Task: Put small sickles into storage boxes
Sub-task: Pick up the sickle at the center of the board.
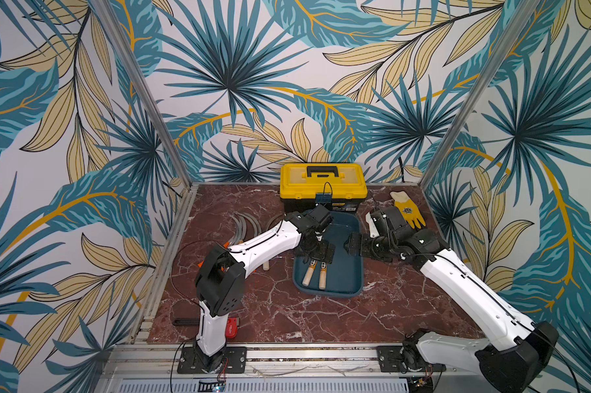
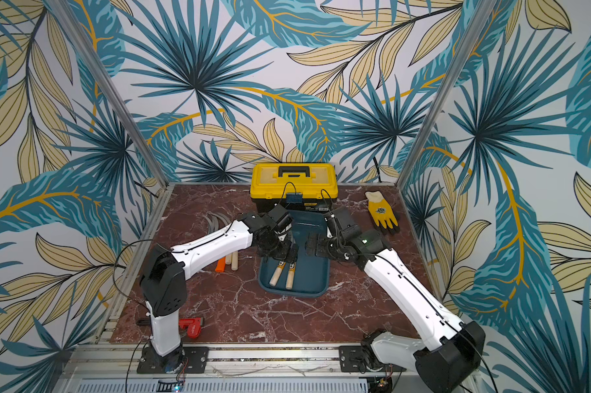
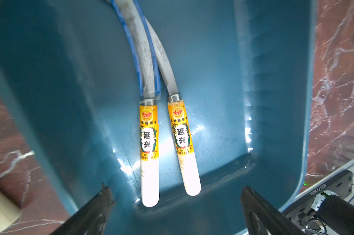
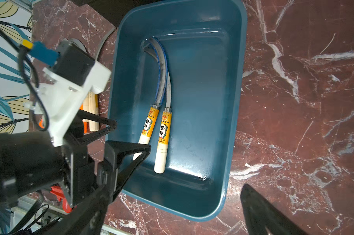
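The teal storage box (image 1: 354, 272) (image 2: 318, 272) lies mid-table, also seen in the wrist views (image 3: 274, 101) (image 4: 219, 101). Two small sickles with labelled wooden handles lie side by side in it (image 1: 308, 276) (image 1: 322, 279) (image 3: 149, 162) (image 3: 185, 152) (image 4: 145, 130) (image 4: 163, 140). My left gripper (image 1: 316, 254) (image 2: 280, 253) (image 3: 175, 190) (image 4: 131, 136) hangs open just above their handles, holding nothing. My right gripper (image 1: 351, 244) (image 2: 313, 245) (image 4: 174, 191) is open at the box's right rim, empty. More sickles (image 1: 245, 224) (image 2: 228, 262) lie on the table to the left, partly hidden by the left arm.
A yellow-and-black toolbox (image 1: 323, 183) stands right behind the box. A yellow glove (image 1: 408, 211) lies at the back right. A red clamp-like tool (image 2: 192, 328) sits by the left arm's base. The marble table (image 1: 304, 316) is walled on three sides.
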